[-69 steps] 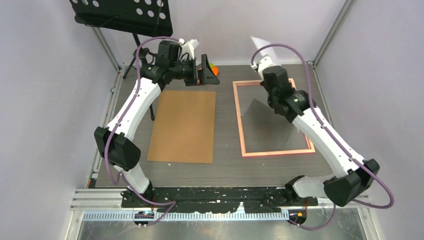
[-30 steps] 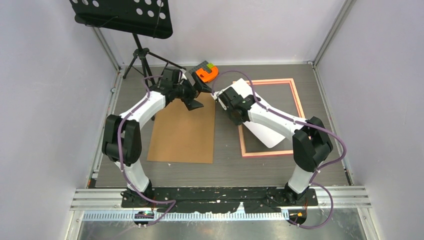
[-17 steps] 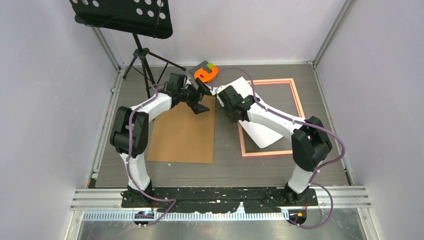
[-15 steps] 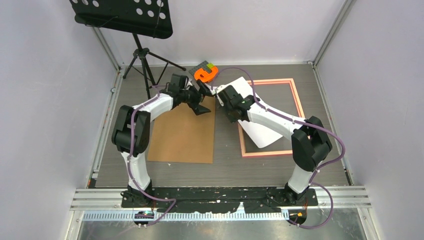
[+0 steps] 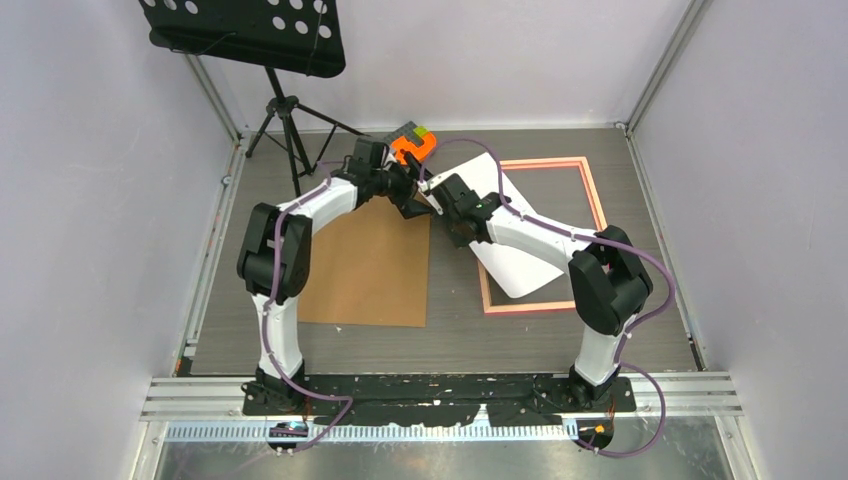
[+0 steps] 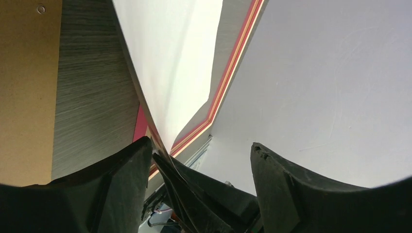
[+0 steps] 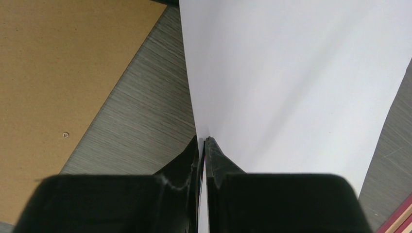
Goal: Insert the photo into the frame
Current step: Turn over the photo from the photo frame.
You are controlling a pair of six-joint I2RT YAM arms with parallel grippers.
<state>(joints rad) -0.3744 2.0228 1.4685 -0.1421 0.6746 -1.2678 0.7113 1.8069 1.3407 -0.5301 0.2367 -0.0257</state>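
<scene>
Right pincer [image 7: 203,145] pinches the photo [image 7: 291,73]; left pincer [image 6: 200,148] gapes astride its edge; a mistimed handover could crease it.

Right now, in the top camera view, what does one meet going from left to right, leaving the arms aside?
Music stand → brown board → photo, white back up → right side of the frame.
</scene>
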